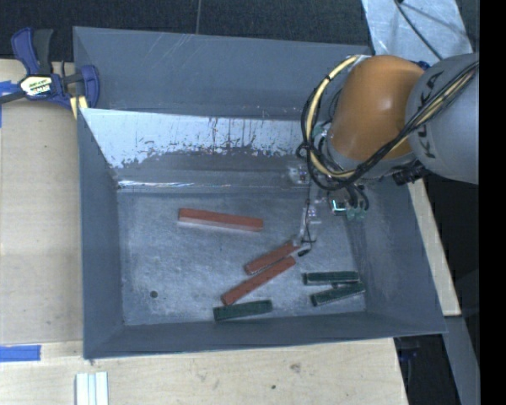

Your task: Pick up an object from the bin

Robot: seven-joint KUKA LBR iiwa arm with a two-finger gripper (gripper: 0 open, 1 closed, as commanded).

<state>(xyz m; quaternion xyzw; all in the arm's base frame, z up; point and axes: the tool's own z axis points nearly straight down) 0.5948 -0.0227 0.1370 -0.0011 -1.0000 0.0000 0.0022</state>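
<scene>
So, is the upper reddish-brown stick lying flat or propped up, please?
Lying flat: the reddish-brown stick rests full-length on the bin floor, touching nothing else.

- Lighting was uneven; the back wall of the bin (194, 142) caught a pale, bright glare along its upper band; light appeared to fall from above.
- The bin floor was dimmer; the near wall lay in shade.
- The orange cover (379, 99) carried a soft sheen; the surroundings beyond the far rim were dark.
</scene>
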